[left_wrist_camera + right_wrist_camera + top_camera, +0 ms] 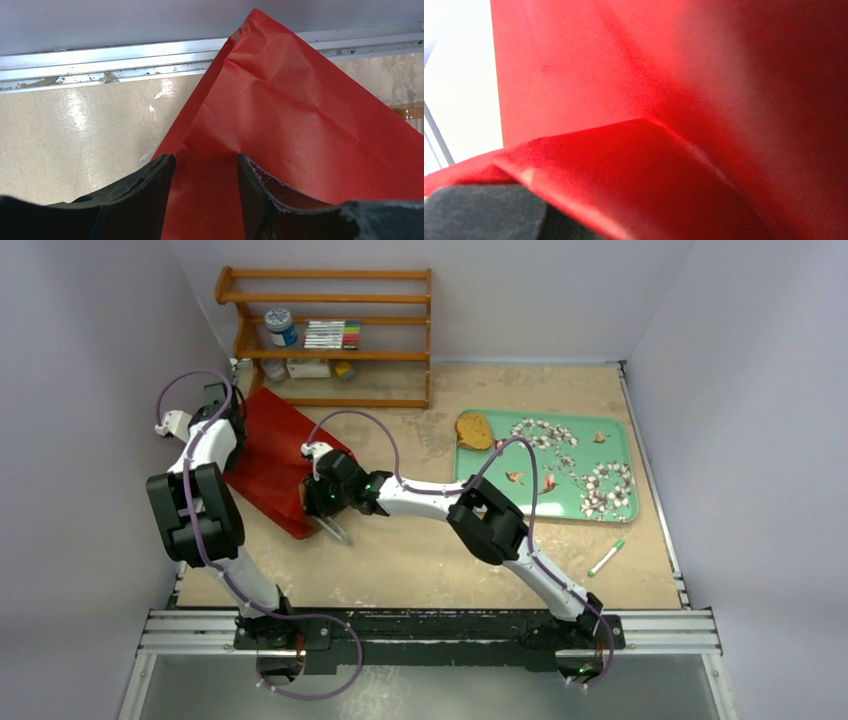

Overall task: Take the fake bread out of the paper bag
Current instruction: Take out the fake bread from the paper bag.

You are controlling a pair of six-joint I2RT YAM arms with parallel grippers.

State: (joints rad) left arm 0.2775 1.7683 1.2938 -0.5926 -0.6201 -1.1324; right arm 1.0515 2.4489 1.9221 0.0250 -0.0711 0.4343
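The red paper bag [275, 455] lies flat on the table at the left, with its mouth toward the near right. It also shows in the left wrist view [300, 125]. My left gripper [228, 405] is at the bag's far end. Its jaws are apart, with red paper [205, 159] between and under them. My right gripper [318, 495] is at the bag's mouth. Its wrist view is filled with blurred red paper [664, 100], which hides most of its fingers. One round brown slice of fake bread [474, 431] lies on the teal tray [620, 430]. The other breads are hidden.
A metal piece, perhaps tongs [337, 531], sticks out on the table just below the right gripper. A green marker [606, 557] lies near the right edge. A wooden shelf [330, 335] with small items stands at the back behind the bag.
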